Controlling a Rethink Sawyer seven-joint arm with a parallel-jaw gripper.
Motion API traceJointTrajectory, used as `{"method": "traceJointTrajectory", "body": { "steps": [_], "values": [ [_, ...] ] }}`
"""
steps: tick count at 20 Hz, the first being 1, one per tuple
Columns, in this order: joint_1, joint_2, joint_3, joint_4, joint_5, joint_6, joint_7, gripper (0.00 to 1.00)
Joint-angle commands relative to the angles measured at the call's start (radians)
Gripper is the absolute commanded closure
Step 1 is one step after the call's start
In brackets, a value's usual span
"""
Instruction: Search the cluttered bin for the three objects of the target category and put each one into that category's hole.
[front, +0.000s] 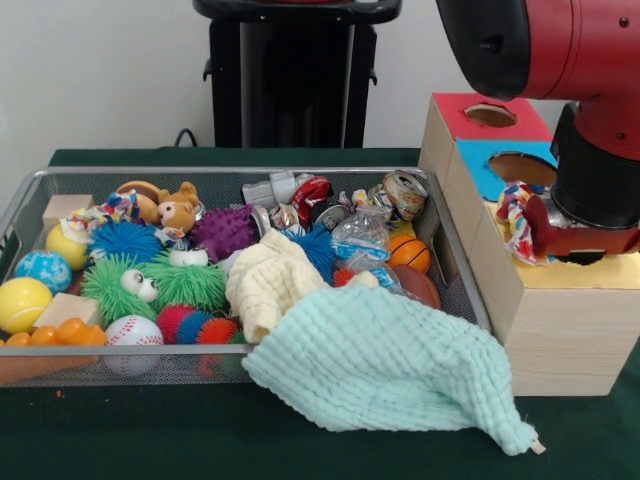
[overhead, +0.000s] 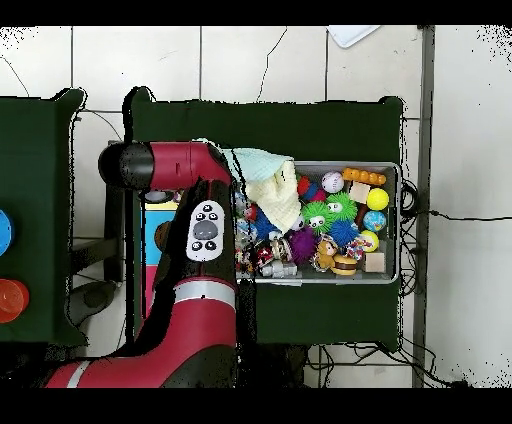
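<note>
The wire-mesh bin is full of toys; it also shows in the overhead view. My gripper hangs over the yellow top of the wooden box at the right. It is shut on a ruffled multicolour fabric piece, held at the yellow top's left edge. The gripper hides most of the yellow box's hole; only a dark sliver shows. A second ruffled piece lies at the bin's back left beside a teddy bear. In the overhead view the arm hides most of the gripper and the yellow top.
A mint waffle cloth drapes over the bin's front rim onto the green table. A cream cloth lies behind it. Spiky balls, cans and small balls fill the bin. The blue-topped hole and the red-topped hole lie behind the yellow top.
</note>
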Motion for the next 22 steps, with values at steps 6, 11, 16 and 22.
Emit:
{"method": "traceJointTrajectory", "body": {
  "steps": [6, 11, 16, 22],
  "values": [
    [-0.004, -0.036, -0.012, -0.008, 0.019, 0.111, 0.217, 0.0],
    [-0.007, -0.139, -0.057, -0.095, 0.029, 0.318, 0.234, 0.0],
    [-0.025, -0.161, -0.059, -0.239, 0.032, 0.537, 0.234, 0.0],
    [-0.042, -0.148, -0.049, -0.38, 0.04, 0.723, 0.247, 0.0]
  ]
}}
